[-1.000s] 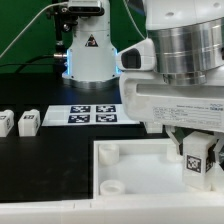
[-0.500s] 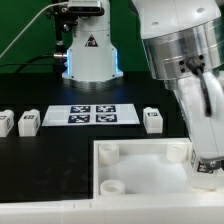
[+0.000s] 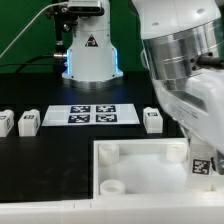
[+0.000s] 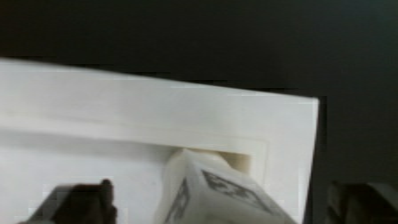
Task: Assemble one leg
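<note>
Exterior view. The arm's large grey wrist fills the exterior view's right side, reaching down over the white tray-like piece [image 3: 140, 172] at the front of the black table [image 3: 40, 160]. Low at the right edge a leg [image 3: 203, 162] shows its black-and-white tag just under the arm's body, over the tray's right part near a corner socket [image 3: 177, 152]. The gripper itself is mostly hidden behind the arm housing here; only a dark fingertip shows just right of the leg's tag. Three more legs stand on the table: two side by side at the exterior view's left [image 3: 28, 122] and [image 3: 4, 123], one just right of the marker board [image 3: 152, 121]. The marker board [image 3: 92, 115] lies flat between them, in front of the arm's white base [image 3: 90, 55]. Two further round sockets show on the tray's left, one at the back corner [image 3: 107, 152] and one nearer the front [image 3: 114, 186].

Wrist view. The gripper [image 4: 222, 200] is open around the leg [image 4: 217, 192]: the tagged block sits between two dark fingers [image 4: 80, 203], one each side, the picture blurred. The leg's end meets the tray [image 4: 125, 110] at a recessed corner spot; whether it is seated in the socket or only touching I cannot tell.
</note>
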### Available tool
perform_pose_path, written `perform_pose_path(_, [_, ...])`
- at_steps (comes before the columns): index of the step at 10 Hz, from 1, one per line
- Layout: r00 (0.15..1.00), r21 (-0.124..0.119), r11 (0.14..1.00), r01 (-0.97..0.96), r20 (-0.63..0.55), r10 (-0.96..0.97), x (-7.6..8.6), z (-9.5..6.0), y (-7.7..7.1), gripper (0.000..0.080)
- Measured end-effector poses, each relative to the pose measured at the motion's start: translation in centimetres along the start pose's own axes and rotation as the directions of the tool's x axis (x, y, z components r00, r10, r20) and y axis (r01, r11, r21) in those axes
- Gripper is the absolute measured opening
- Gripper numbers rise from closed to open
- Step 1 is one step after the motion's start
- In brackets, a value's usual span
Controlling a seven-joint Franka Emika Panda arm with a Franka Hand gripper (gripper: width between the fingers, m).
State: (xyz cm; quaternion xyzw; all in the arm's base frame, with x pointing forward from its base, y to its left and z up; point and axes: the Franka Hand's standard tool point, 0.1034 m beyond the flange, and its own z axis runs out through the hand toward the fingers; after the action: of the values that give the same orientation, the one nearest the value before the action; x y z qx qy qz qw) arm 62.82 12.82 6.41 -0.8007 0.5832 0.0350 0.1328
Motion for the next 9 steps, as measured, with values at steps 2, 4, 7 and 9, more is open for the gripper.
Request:
perform_pose_path(2, [0.942,-0.034,0.941,0.336,-0.021,-0.336,-0.04,-0.11,-0.07,0.0645])
perform_pose_path(4, [0.861,-0.040,0.861,0.507,-0.017,-0.508,0.16,-0.14,-0.05,0.0649])
perform_pose_path(7, [0.637,-0.091,0.634,0.768,0.007,-0.771,0.64,-0.27,-0.12,0.0649])
perform_pose_path(9, [0.470,-0.125,0.466,0.876,0.009,-0.882,0.82,-0.32,-0.49,0.0649])
